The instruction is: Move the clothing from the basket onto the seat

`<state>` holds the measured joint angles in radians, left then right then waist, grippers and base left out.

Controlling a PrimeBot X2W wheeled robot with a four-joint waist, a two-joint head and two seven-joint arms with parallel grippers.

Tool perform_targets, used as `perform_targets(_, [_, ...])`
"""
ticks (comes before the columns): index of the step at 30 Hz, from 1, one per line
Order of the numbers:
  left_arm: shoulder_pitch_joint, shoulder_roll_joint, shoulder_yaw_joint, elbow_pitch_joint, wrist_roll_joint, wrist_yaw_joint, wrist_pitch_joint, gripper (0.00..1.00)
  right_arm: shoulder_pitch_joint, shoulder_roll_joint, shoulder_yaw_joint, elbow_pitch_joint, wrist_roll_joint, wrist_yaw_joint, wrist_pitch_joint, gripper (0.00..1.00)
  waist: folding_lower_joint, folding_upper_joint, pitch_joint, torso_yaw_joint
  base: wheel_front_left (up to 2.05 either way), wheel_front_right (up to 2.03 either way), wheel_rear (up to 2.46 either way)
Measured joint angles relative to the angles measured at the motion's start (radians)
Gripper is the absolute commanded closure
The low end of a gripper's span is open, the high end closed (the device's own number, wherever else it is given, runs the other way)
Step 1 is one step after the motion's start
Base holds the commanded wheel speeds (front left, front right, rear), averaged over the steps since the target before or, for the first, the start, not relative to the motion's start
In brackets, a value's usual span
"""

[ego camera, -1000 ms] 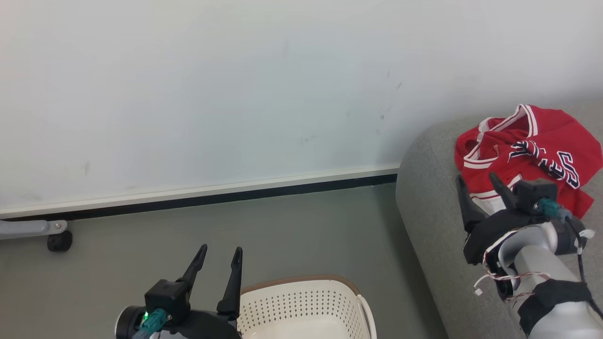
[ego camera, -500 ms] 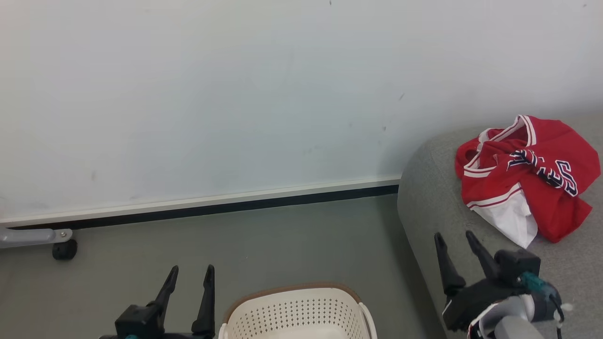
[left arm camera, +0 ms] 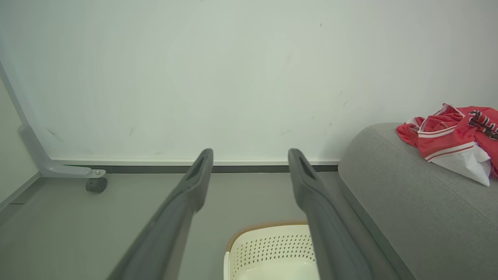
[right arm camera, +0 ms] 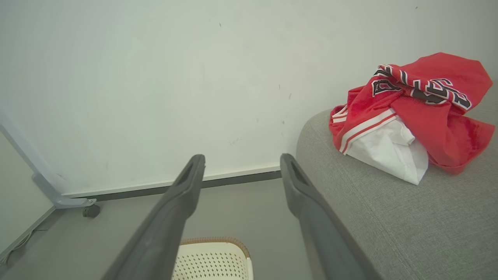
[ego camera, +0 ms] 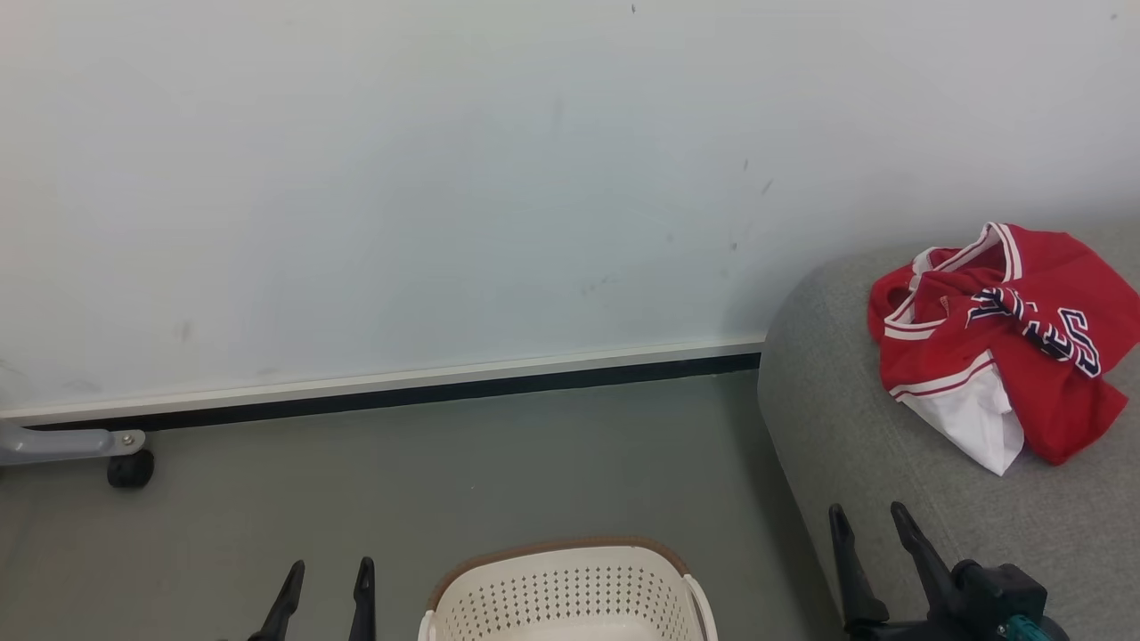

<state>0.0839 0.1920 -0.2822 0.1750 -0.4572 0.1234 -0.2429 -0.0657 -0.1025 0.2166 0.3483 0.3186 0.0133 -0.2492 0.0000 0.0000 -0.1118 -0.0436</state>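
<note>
Lying crumpled on the seat [ego camera: 846, 427], red clothing [ego camera: 1051, 392] shows navy lettering; left claw [ego camera: 329, 566] and right claw [ego camera: 867, 511] gape empty.

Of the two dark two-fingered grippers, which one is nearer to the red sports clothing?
The right gripper, at the grey fabric seat's edge near the clothing. The left gripper is to the left of the cream perforated basket, over the floor.

The right gripper [ego camera: 867, 513] has drawn back from the clothing [ego camera: 1024, 356], which now lies clear of it on the seat [ego camera: 837, 418]. The left gripper [ego camera: 329, 566] has dropped toward the head view's bottom edge.
</note>
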Motion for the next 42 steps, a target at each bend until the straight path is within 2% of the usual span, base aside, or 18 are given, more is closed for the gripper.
perform_targets(9, [0.066,0.006,0.036,-0.034,0.043,0.000,-0.006,0.00,0.094,0.000,-0.002,-0.142,0.000,-0.032,0.000,0.00,0.0000,0.0000,0.002,0.016,0.00,0.00,0.00])
perform_targets(20, [0.114,0.001,0.091,-0.064,0.086,0.001,-0.006,0.00,0.178,-0.001,-0.009,-0.253,0.000,-0.059,0.013,0.00,0.0000,0.0000,0.005,0.027,0.00,0.00,0.00])
perform_targets(36, [0.121,-0.016,0.130,-0.103,0.139,0.001,-0.007,0.00,0.200,-0.001,-0.021,-0.346,0.001,-0.092,0.065,0.00,0.0000,0.0000,0.024,0.021,0.00,0.00,0.00])
perform_targets(42, [0.121,-0.022,0.134,-0.111,0.147,0.001,-0.007,0.00,0.200,-0.001,-0.027,-0.365,0.001,-0.094,0.082,0.00,0.0000,0.0000,0.029,0.022,0.00,0.00,0.00])
